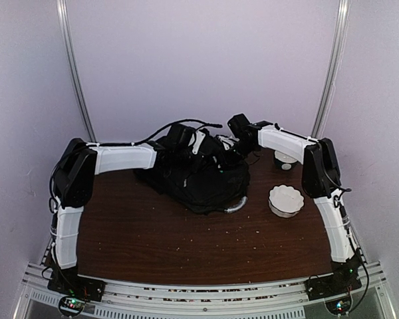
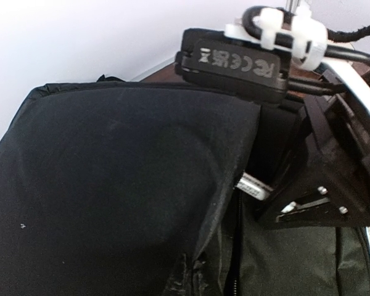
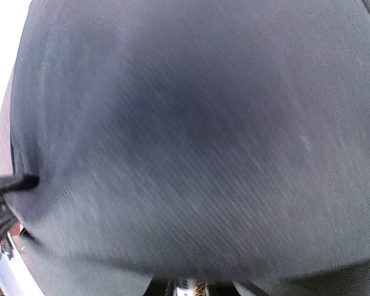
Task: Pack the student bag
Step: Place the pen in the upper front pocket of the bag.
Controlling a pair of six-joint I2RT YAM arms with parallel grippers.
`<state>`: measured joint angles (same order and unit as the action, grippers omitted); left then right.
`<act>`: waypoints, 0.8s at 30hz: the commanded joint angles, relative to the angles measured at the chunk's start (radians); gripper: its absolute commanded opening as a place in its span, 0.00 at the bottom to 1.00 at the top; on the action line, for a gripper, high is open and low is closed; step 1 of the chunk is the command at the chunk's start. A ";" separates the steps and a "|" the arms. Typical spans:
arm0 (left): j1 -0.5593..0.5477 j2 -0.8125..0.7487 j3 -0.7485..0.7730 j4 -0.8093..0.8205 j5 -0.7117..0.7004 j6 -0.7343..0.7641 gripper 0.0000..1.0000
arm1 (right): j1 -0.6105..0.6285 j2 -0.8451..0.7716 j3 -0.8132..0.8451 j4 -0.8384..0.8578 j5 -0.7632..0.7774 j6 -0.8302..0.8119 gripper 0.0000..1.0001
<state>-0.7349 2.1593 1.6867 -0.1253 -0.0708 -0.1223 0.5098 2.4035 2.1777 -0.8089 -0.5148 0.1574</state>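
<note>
Top external view: student bag [image 1: 199, 183] lies slumped mid-table [image 1: 153, 232], toward the far edge, with both arms over its far side. Black woven fabric, crumpled, holding no shape. Grey-silver top handle [image 1: 237, 206] curls out at its near right side. Left wrist view shows a zipper line [image 2: 235, 271] under a raised flap.

Judgement: soft and floppy, and probably light if nothing is packed yet. It will sag and fold when lifted, and the cloth looks a bit slick. Best holds are the handle or a fabric edge by the zipper, with one side held up to open the mouth.

Left gripper [image 1: 186, 141]: fingers pressed together. Fabric hides them, so can't tell if cloth is caught between. Right gripper [image 1: 234, 136]: spread or pinching, can't tell, since the right wrist view is all bag cloth.

White scalloped bowl [image 1: 286, 199] sits near the right edge, apart from the bag.
</note>
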 commanded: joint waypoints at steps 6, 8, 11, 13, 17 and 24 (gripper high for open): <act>-0.065 -0.156 -0.165 0.041 0.095 0.076 0.00 | 0.006 -0.172 -0.218 0.121 -0.063 0.113 0.14; -0.076 -0.178 -0.191 0.042 0.104 0.095 0.00 | 0.009 -0.188 -0.239 0.141 -0.060 0.117 0.14; -0.090 -0.203 -0.222 0.042 0.129 0.104 0.00 | 0.017 -0.214 -0.279 0.180 -0.081 0.143 0.15; -0.097 -0.220 -0.238 0.040 0.139 0.107 0.00 | 0.027 -0.243 -0.325 0.221 -0.096 0.176 0.20; -0.109 -0.255 -0.271 0.034 0.148 0.117 0.00 | 0.033 -0.289 -0.429 0.311 -0.151 0.273 0.30; -0.110 -0.265 -0.305 0.032 0.110 0.124 0.00 | 0.032 -0.330 -0.498 0.263 -0.159 0.202 0.38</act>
<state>-0.8154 1.9369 1.4036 -0.1013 -0.0132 -0.0158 0.5392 2.1410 1.7302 -0.5758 -0.6533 0.3897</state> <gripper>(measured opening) 0.008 0.364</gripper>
